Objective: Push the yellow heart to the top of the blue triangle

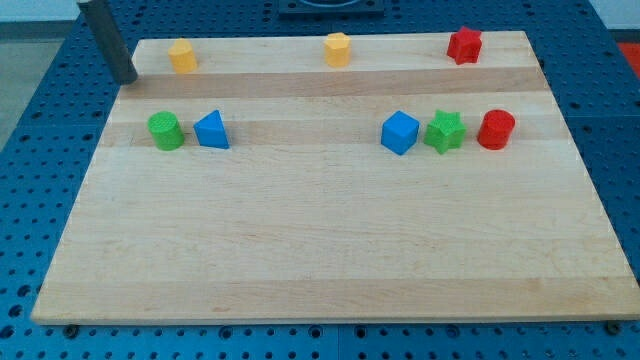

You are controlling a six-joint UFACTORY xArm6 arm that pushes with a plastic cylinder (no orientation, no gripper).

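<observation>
The yellow heart (182, 56) lies near the board's top left corner. The blue triangle (212, 130) lies below it and slightly to the right, with a green cylinder (165, 131) close on its left. My tip (128, 79) is at the board's left edge, to the left of the yellow heart and slightly below it, a short gap away and not touching it. The rod leans up toward the view's top left.
A yellow hexagon-like block (337, 48) and a red star (464, 45) lie along the top edge. A blue cube (399, 132), a green star (445, 131) and a red cylinder (496, 129) stand in a row at the right. The wooden board (330, 260) rests on a blue perforated table.
</observation>
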